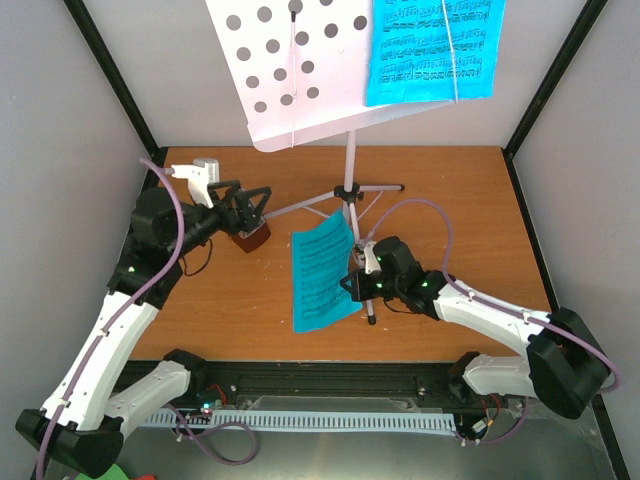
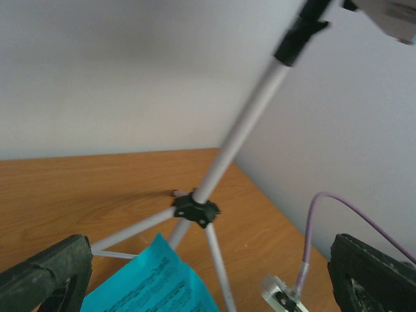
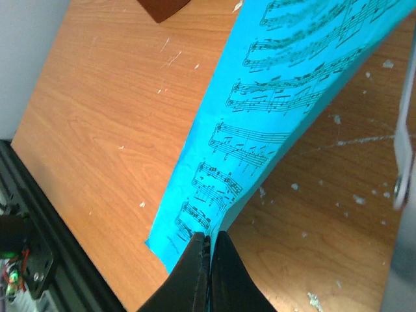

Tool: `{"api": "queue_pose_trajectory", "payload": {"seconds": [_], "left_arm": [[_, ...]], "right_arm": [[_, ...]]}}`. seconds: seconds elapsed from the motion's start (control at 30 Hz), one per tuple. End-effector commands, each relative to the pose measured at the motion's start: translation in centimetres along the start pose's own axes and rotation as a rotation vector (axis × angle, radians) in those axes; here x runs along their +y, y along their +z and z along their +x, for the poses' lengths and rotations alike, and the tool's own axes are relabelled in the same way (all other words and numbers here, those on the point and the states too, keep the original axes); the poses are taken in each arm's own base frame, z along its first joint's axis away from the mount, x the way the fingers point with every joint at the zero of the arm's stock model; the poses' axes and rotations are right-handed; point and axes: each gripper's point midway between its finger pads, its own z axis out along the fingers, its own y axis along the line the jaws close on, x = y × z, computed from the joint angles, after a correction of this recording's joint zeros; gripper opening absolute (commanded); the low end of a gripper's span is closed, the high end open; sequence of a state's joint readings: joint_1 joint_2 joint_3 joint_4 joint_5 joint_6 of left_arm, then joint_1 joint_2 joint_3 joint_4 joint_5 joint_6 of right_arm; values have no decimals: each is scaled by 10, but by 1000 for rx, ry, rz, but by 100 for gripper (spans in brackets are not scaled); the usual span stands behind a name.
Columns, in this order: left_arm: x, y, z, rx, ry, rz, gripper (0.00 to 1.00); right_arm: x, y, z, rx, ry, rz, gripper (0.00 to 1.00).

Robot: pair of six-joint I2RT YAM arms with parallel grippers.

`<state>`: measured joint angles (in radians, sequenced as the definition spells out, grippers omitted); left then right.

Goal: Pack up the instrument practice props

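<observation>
The silver music stand point(image 1: 349, 165) rises from its tripod hub point(image 2: 195, 210) at the back of the table. Its perforated desk point(image 1: 285, 75) carries one cyan sheet-music page point(image 1: 435, 50). My right gripper point(image 3: 209, 244) is shut on the edge of a second cyan page point(image 3: 273, 110), which hangs curved over the table centre point(image 1: 322, 275). The dark red-brown metronome point(image 1: 251, 238) stands at the left, partly hidden under my left gripper point(image 1: 245, 205). That gripper is open wide with nothing between its fingers point(image 2: 45, 276). The left wrist view does not show the metronome.
A tripod leg point(image 3: 404, 149) runs close beside my right gripper. Other legs point(image 1: 300, 205) spread toward the metronome and to the right. White walls with black posts enclose the wooden table point(image 1: 450, 200). A purple cable point(image 2: 312, 227) loops near the right arm.
</observation>
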<state>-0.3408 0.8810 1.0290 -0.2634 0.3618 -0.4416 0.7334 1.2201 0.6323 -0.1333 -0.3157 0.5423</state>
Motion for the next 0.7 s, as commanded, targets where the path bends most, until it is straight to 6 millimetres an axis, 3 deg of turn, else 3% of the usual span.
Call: {"api": "queue_pose_trajectory", "payload": {"seconds": [0.0,0.13,0.27,0.4,0.67], "left_arm": [[-8,-15,-27,-32,2,-17,99],[-11,-13,-33,-49,-47,4,99],[-9,-15,-39,-76,-68,-11,99],[3,-11,-35,-70,-98,-45,99],[16,-8,-36,-86,-116,-99,99]], "right_arm": [[1,8,-22,-71,5,25,3],[7,23,-21,-42,-11,-10,5],[16,20,-25,-48,-44,-38,22],[26,2,-34,-95,-89,-55,53],[25,-60,-67,-247,-163,22,85]]}}
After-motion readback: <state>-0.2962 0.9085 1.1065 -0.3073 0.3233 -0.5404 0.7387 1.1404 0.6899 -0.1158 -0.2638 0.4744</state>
